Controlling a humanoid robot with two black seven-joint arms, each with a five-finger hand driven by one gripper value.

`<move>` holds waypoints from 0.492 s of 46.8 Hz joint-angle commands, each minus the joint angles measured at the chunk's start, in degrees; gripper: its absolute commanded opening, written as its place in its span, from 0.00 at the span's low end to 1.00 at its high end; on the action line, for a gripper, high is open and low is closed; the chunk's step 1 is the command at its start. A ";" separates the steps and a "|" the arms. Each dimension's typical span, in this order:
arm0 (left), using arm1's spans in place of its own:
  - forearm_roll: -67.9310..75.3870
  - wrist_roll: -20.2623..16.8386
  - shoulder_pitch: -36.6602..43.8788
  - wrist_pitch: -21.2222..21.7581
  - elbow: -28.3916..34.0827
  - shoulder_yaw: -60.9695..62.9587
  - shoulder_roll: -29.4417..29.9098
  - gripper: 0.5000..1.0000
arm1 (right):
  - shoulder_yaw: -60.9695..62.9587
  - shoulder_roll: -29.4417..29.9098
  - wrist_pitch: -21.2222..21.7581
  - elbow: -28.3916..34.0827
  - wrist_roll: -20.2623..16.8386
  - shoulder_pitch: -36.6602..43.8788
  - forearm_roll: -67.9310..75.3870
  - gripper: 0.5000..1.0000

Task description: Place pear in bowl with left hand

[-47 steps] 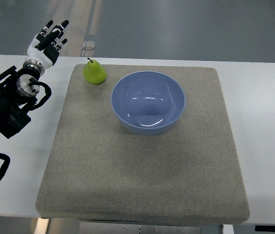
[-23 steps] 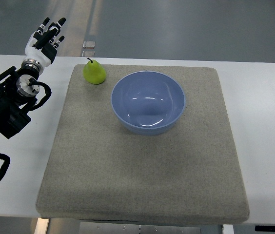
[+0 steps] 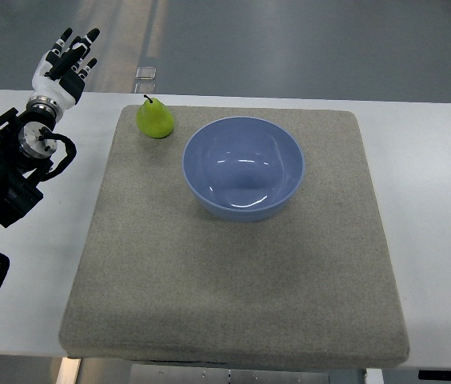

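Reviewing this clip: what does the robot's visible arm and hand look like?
The left hand has a white palm shell and black fingers with white bands at the joints. A round silver wrist joint links it to a bulky black arm, with black cables looping beside it. The right arm is out of view.

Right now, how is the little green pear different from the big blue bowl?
The pear is yellow-green with a dark stem on top; the bowl is light blue and smooth. The pear is much smaller than the bowl. The pear is a solid fruit, while the bowl is open and has nothing inside. Both sit on the grey mat, close together but apart, and no hand touches either.
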 commanded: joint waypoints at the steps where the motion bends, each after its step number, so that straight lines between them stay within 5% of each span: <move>1: 0.02 0.00 -0.08 -0.03 -0.01 0.01 0.75 1.00 | -0.03 0.00 0.00 0.00 0.01 0.00 0.00 0.85; 23: 19.43 0.35 -2.89 -0.12 -2.38 1.24 3.03 1.00 | -0.03 0.00 0.00 0.00 0.01 0.00 0.00 0.85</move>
